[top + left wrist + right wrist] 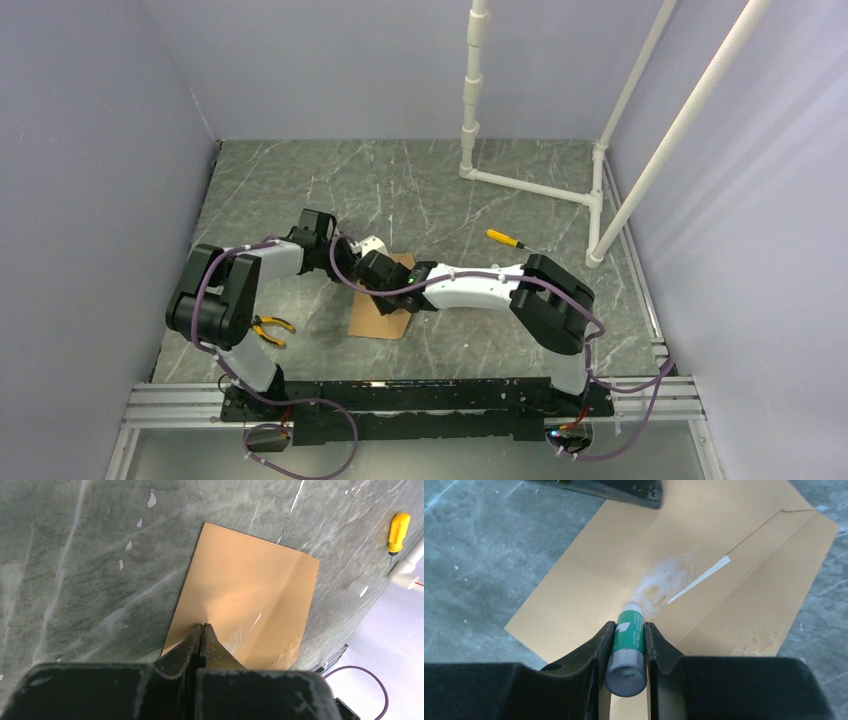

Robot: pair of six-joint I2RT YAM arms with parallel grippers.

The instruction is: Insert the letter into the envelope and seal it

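Observation:
The brown envelope [378, 322] [240, 580] [744, 605] lies flat on the marble table with its flap folded out flat. A white glue smear [664, 577] marks the envelope's body beside the opening. My left gripper [370, 248] [202, 626] is shut with nothing between its fingers, and its tips rest on the envelope. My right gripper [388, 292] [630, 625] is shut on a green and white glue stick [629, 640], whose tip is down at the smear. The left gripper's finger [624, 490] shows at the top of the right wrist view. The letter shows as a white strip at the opening.
A yellow-handled screwdriver [505, 239] [398, 530] lies right of the envelope. Yellow-handled pliers [270, 328] lie by the left arm's base. A white pipe frame [530, 185] stands at the back right. Grey walls close in both sides.

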